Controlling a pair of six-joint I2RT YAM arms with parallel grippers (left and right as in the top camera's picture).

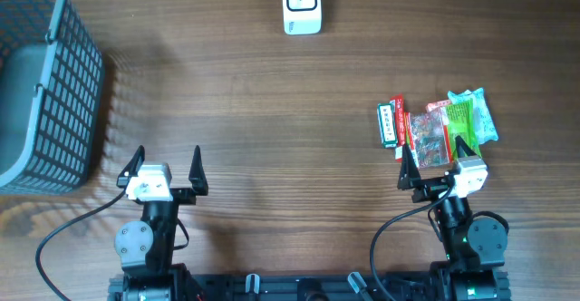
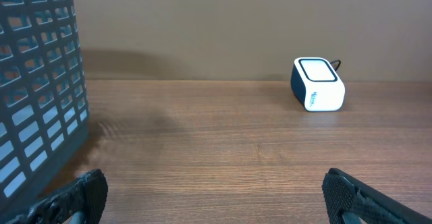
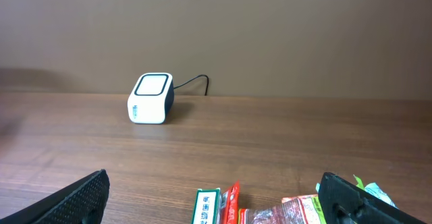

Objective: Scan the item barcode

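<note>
The right gripper (image 1: 433, 159) rests low on the counter (image 1: 272, 156) with its fingers spread wide and nothing between them. The packets (image 1: 435, 124), the items to be scanned, lie in a loose pile directly in front of its fingertips, partly overlapping each other, so they seem to be put there to be in easy reach of this arm. The left gripper (image 1: 168, 156) is also fully spread and empty.

The scanner (image 1: 301, 4) stands far ahead, between the two grippers, its window facing up. I judge that a packet must be held over it with the barcode downward. Its cable (image 3: 192, 82) runs away behind it. The basket (image 1: 41, 74) is ahead and to the left of the left gripper, probably to receive scanned items.

The packets are red, green and blue-green, one narrow with a white and green label. No brand or writing can be read, and the small blue mark on the scanner's front is also too small.
</note>
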